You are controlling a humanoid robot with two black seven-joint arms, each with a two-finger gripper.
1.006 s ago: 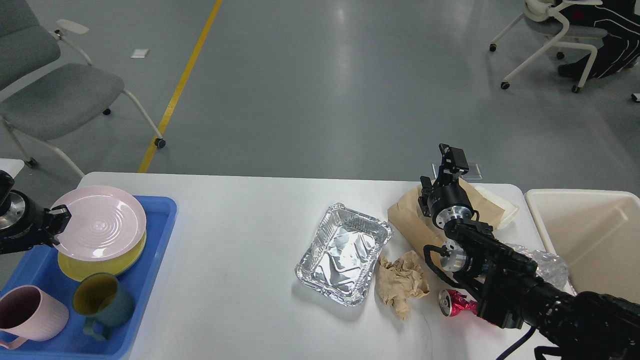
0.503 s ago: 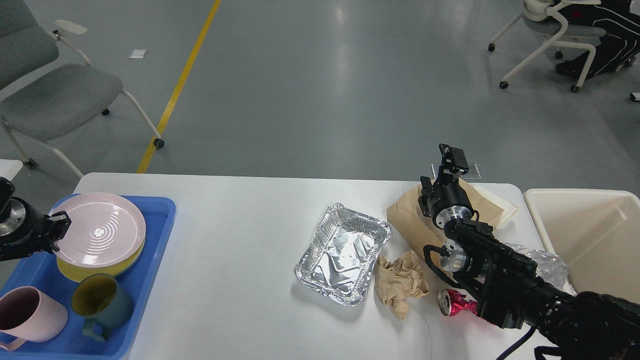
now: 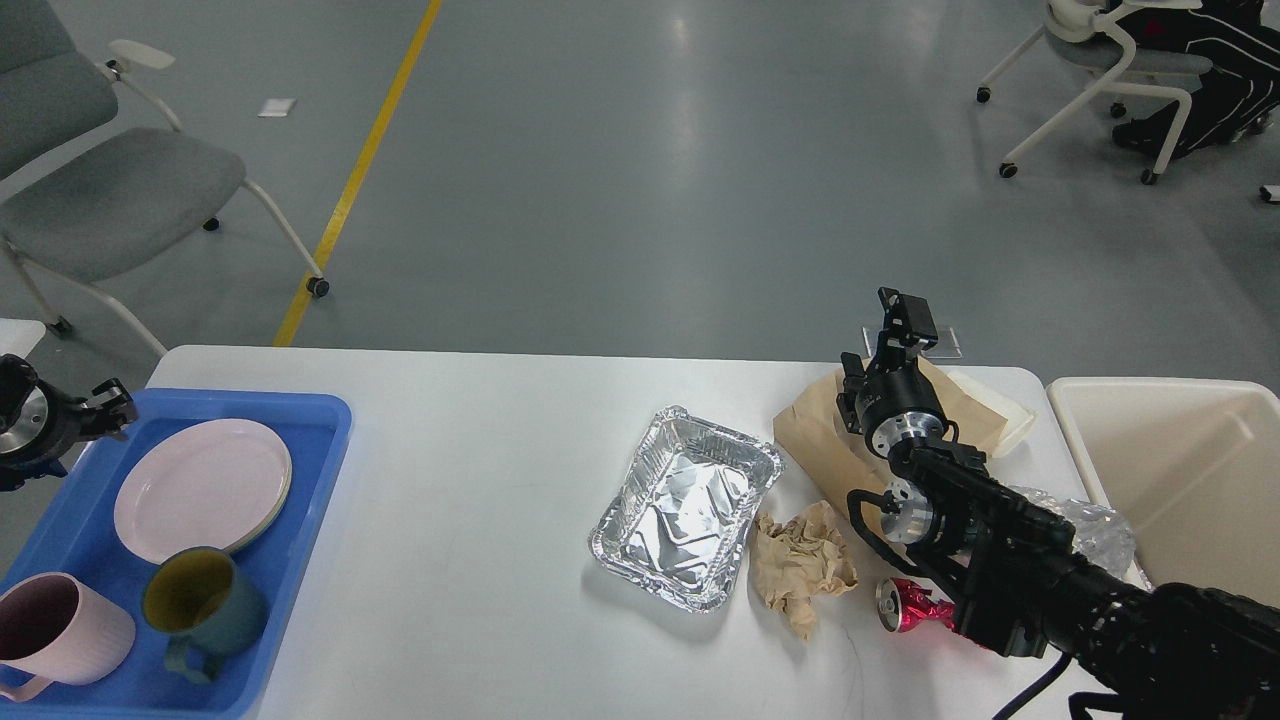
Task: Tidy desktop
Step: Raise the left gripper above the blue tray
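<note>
Pink mug (image 3: 55, 625) and the dark green mug (image 3: 205, 612) sit nearest, in the front end of the blue tray (image 3: 330, 440). Just behind them the pink plate (image 3: 200, 490) now lies flat on the yellow one; half a sec ago it was tilted, w/ its left rim up against the left gripper (image 3: 100, 403). That gripper has pulled back off to the tray's far-left corner and holds nothing. It's small and dark there, so can't tell whether the fingers are spread or closed. Reads as plate released and stacked, so the dish side looks done.

Desktop (image 3: 470, 500) is the wide white surface under everything. It runs from the tray on the left to the cream bin (image 3: 1160, 440) at its right end. Left fingers hang over the tray's far corner, at the desktop's left edge.

Rubbish is unchanged: crushed red can (image 3: 905, 607) and clear plastic wrap (image 3: 1105, 535) near the front right, crumpled brown paper (image 3: 800, 565), foil tray (image 3: 690, 505) mid-table, brown paper bag (image 3: 815, 440) further back. Right gripper (image 3: 903, 325) hasn't budged, raised above the bag w/ its fingers apart and empty, clear of the desktop. Probably the trash into the bin is what's left.
</note>
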